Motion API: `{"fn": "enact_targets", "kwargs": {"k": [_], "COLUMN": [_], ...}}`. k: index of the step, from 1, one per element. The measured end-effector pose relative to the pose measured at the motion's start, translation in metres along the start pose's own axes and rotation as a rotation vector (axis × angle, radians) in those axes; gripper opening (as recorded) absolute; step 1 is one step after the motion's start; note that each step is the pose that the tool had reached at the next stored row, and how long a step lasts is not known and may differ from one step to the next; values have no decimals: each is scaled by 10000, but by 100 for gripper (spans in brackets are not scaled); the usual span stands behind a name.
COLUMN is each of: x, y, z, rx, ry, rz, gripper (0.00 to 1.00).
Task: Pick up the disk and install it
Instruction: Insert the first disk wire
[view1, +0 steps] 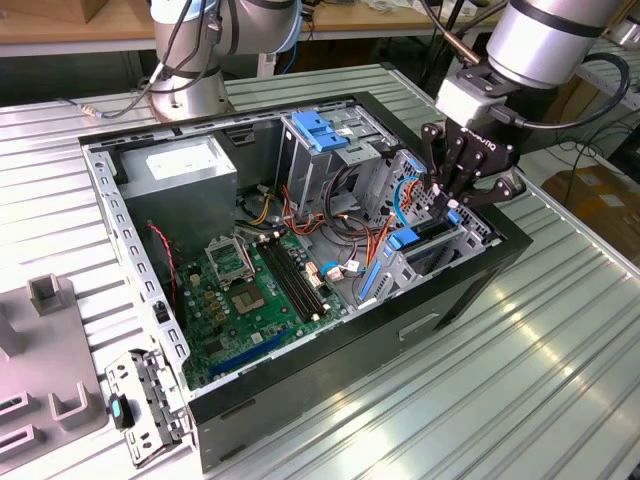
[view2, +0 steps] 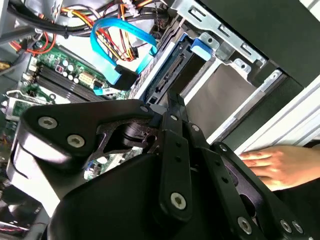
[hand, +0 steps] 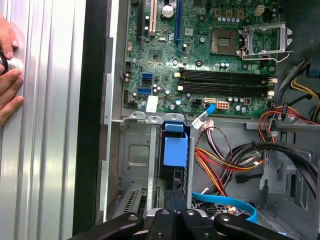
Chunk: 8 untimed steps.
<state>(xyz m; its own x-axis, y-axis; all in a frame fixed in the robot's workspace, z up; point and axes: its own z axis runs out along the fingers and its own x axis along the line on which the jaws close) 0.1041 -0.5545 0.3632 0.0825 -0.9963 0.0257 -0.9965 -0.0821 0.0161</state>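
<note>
My gripper (view1: 447, 205) hung over the open computer case (view1: 470, 290), at the corner towards the exterior view's right, above the drive bay. My jaws were pressed together, the black fingers (hand: 170, 212) side by side with barely a seam between them in the first wrist view. The tips pointed straight down into the bay.

And there was the disk (hand: 175, 152), standing on edge in the bay slot with one blue rail facing up. It sat just below my fingertips. In the second wrist view its dark end (view2: 169, 82) with the connector strip lay right at the tip of my front finger (view2: 172, 107). Whether I was actually pressing on it, I could not tell.

A flat blue cable (view2: 120, 30) looped just beside the disk, amid a bundle of red, yellow and orange wires. Beyond the bay the green motherboard (view1: 250, 290) lay flat on the case floor. Farther back stood the grey drive cage with its blue latch (view1: 318, 130), and the power supply box (view1: 185, 165) sat in the far corner.

A person's hand (hand: 7, 75) rested on the ribbed metal table (view1: 560, 380), just outside the black case wall and near the bay I was working. The second wrist view caught the same hand (view2: 275, 165) beside the case.
</note>
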Motion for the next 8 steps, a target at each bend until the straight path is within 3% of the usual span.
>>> {"fn": "enact_targets", "kwargs": {"k": [8], "x": [2], "y": [2], "z": [-77], "rx": [-3], "ry": [4], "rz": [-397], "gripper": [11]}}
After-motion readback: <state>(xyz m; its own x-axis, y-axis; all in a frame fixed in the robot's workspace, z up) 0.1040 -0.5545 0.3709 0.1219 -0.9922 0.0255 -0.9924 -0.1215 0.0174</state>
